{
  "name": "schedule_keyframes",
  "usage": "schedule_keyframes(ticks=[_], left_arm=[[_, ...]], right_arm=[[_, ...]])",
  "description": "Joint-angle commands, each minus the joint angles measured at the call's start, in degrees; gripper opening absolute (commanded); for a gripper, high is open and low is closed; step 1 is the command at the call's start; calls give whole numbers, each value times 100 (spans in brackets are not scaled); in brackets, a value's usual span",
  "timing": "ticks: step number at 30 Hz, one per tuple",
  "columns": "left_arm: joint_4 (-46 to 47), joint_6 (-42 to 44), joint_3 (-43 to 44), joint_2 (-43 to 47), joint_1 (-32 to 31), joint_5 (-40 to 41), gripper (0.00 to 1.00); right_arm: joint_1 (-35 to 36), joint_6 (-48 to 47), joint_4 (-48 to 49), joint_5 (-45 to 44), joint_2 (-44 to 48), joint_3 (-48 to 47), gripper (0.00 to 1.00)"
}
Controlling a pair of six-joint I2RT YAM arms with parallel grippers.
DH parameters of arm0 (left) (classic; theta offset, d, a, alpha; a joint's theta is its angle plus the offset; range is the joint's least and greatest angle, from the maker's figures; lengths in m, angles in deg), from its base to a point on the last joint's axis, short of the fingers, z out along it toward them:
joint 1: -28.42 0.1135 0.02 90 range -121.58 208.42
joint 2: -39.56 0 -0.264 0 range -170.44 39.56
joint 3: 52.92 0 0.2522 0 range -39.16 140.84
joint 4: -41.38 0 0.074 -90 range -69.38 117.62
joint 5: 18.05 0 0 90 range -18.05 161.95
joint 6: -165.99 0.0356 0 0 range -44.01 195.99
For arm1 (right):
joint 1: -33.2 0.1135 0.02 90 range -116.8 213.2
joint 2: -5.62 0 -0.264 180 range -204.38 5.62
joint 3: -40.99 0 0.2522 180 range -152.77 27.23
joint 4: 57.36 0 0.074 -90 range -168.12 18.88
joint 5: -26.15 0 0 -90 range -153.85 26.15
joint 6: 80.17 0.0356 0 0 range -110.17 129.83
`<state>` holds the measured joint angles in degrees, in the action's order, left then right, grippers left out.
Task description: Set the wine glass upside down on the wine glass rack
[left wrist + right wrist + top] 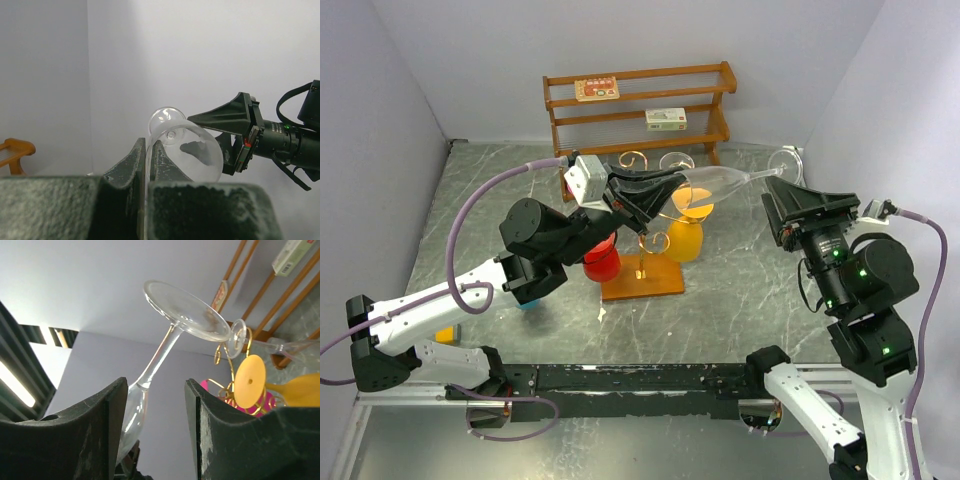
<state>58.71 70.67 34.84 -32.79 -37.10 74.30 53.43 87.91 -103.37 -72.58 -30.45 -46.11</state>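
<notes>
Wine glass [725,180] lay sideways in midair, its bowl rim clamped in the left gripper [678,186], whose arm reached forward. Below that gripper stood the wine glass rack [642,278]. The raised right gripper [772,203], fingers apart, was just short of the stem.

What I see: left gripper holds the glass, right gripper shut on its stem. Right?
No. The right gripper is open, fingers apart just short of the stem, per the right wrist view. The left gripper does hold the glass.
</notes>
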Motion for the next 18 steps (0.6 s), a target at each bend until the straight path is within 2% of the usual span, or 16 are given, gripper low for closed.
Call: schedule_keyframes(ticks=[1,7,12,18], left_arm=[[469,3,-26,15,-29,3,7],[505,-85,-88,50,-23,-99,7],[519,-173,-139,62,-23,-219,7],[551,-307,-174,68,-23,-441,7]], right_arm=[[3,373,391,-228,62,41,49],[-1,1044,-61,-422,10,86,43],[-1,1194,401,-325,43,291,42],[-3,1275,476,-124,-130,257,41]])
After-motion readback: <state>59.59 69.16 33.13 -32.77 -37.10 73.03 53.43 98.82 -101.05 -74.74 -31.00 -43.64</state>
